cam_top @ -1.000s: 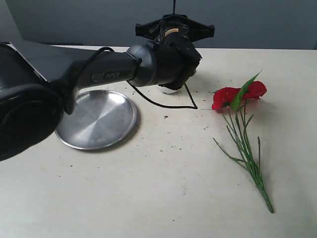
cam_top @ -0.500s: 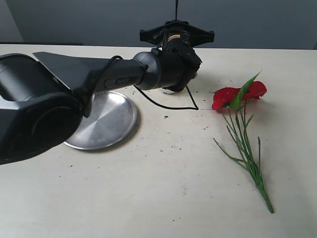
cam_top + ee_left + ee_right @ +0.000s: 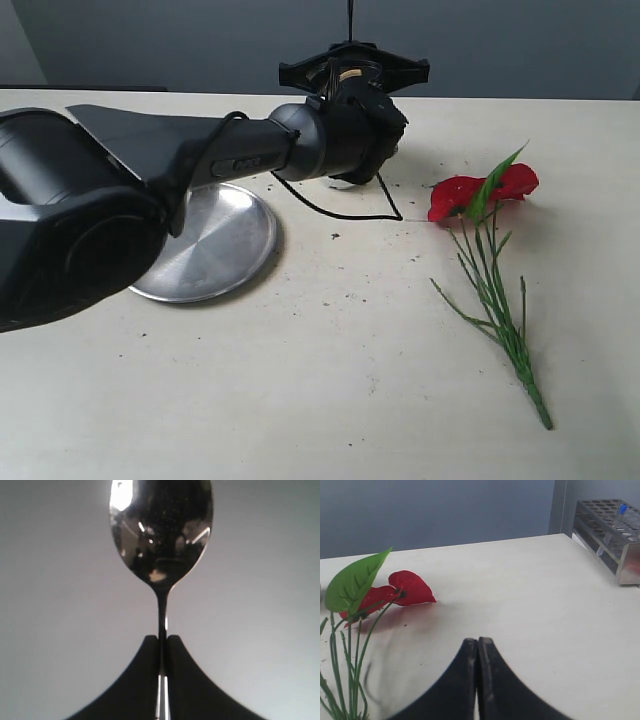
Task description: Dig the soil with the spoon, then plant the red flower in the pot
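My left gripper [image 3: 162,638] is shut on the thin handle of the steel spoon [image 3: 161,530], whose bowl stands against the grey wall. In the exterior view that gripper [image 3: 351,48] sits at the far middle of the table, with the spoon [image 3: 350,18] as a thin line above it. The red flower [image 3: 480,192] lies flat on the right, its green stems [image 3: 500,300] running toward the front. My right gripper [image 3: 478,641] is shut on nothing, a short way from the red flower [image 3: 405,590]. The pot is hidden behind the left arm. Dark soil crumbs [image 3: 335,236] dot the table.
A round steel plate [image 3: 205,240] lies at the left, partly under the left arm [image 3: 150,160]. A black cable [image 3: 340,212] loops on the table below the wrist. A test-tube rack [image 3: 612,535] stands near the table's edge in the right wrist view.
The left arm moved down a little, covering the white bit of pot seen under its wrist one second ago. The flower has not moved.
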Controlling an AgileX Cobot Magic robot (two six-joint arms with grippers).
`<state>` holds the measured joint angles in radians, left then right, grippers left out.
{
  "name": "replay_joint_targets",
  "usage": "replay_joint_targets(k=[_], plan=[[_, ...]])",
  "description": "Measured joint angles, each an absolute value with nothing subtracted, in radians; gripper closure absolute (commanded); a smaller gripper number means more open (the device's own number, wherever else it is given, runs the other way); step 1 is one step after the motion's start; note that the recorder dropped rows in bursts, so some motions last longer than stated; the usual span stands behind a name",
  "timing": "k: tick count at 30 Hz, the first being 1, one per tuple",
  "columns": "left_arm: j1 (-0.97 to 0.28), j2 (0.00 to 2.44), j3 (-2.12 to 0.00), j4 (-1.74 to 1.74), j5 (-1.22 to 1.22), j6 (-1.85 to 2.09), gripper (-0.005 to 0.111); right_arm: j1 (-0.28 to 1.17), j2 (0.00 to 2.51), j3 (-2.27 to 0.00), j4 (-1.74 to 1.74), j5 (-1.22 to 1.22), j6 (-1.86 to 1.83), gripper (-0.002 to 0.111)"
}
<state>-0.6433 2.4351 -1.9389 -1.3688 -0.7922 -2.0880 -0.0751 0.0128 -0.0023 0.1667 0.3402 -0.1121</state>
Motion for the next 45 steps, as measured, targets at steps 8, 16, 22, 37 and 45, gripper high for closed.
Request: replay_joint_targets(k=[8, 16, 22, 37, 45], plan=[[-0.643, 2.435, -1.940, -1.369, -0.762, -2.088, 0.106, -0.075, 0.013, -0.002, 0.167, 0.340, -0.112, 0.109], [-0.641, 2.435, -1.940, -1.376, -0.762, -2.088, 0.106, -0.075, 0.013, -0.002, 0.167, 0.340, -0.112, 0.109], [-0.626, 2.435, -1.940, -1.366, -0.769, -2.088, 0.106, -0.075, 0.013, -0.002, 0.167, 0.340, -0.112, 0.109], [-0.614, 2.437, -1.940, -1.376, -0.693, -2.088, 0.106, -0.075, 0.013, -0.002, 0.167, 0.340, -0.112, 0.109], [-0.610, 2.451, -1.943, -1.404, -0.697, -2.088, 0.106, -0.075, 0.013, -0.002, 0.167, 0.340, -0.112, 0.109]])
